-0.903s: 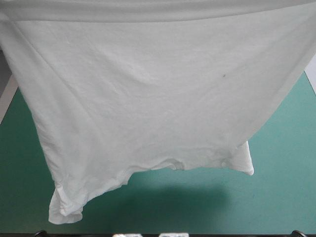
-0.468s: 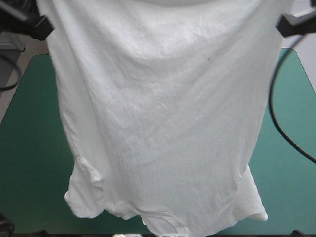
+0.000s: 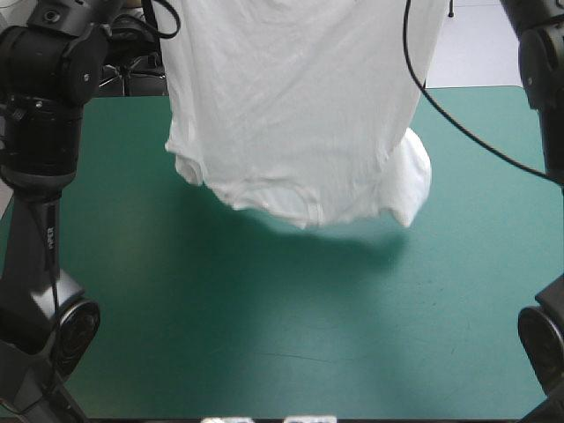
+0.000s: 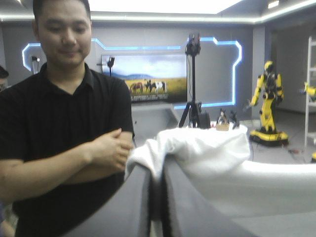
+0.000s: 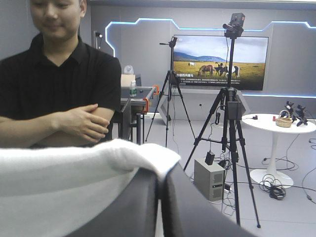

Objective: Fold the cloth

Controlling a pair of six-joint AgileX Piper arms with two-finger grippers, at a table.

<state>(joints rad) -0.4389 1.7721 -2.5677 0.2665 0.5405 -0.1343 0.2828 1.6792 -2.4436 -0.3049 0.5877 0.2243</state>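
T-shirt [image 3: 300,115], white and short-sleeved, hangs in the air over the far half of the teal-green surface [image 3: 264,317]. Its top runs out of the high view. Its sleeves droop at the lowest edge, apart from the surface, with a shadow beneath them. Left hand [image 4: 157,168] is pressed almost together, its black fingers [image 4: 133,202] pinching a bunched fold of the fabric. Right hand [image 5: 161,173] pinches another bunched edge the same way, and the fabric stretches away to one side of it.
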